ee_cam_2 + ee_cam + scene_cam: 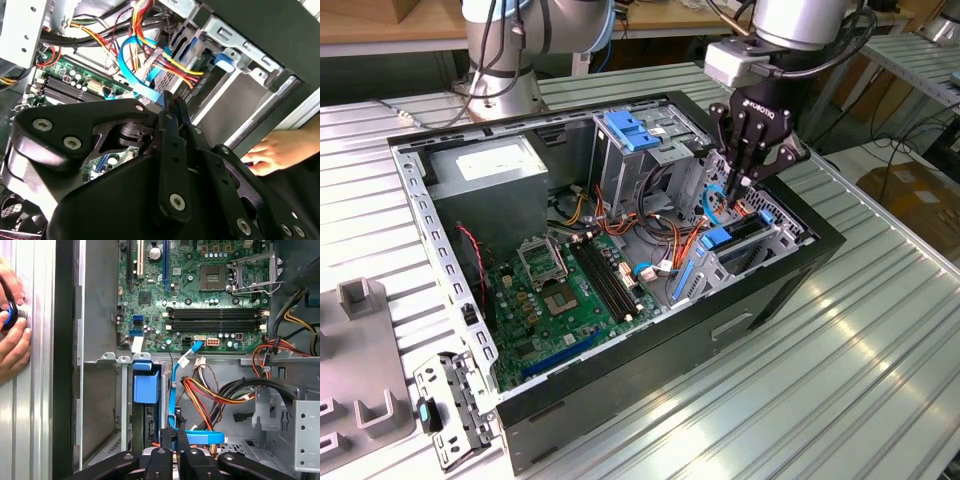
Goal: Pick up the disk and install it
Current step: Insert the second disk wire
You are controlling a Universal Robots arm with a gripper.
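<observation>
The disk (720,239) stands on edge in the drive bay at the open computer case's (620,400) end on the exterior view's right. Its blue rail tab (146,386) shows at the top of the slot. My gripper (738,184) hangs just above that bay, fingers pointing down and nearly shut. In the first wrist view the gripper (173,434) sits beside the slot, at a light blue flat cable (173,390). The cable is held between the fingers. In the second wrist view the gripper (171,102) hovers over the coloured wires.
A tall metal cage (642,140) with a blue top and a grey power supply (488,160) fill the case's back. The motherboard (570,290) lies on its floor. A person's hand (11,335) rests outside the case wall. Grey fixtures (360,370) sit at the exterior view's left.
</observation>
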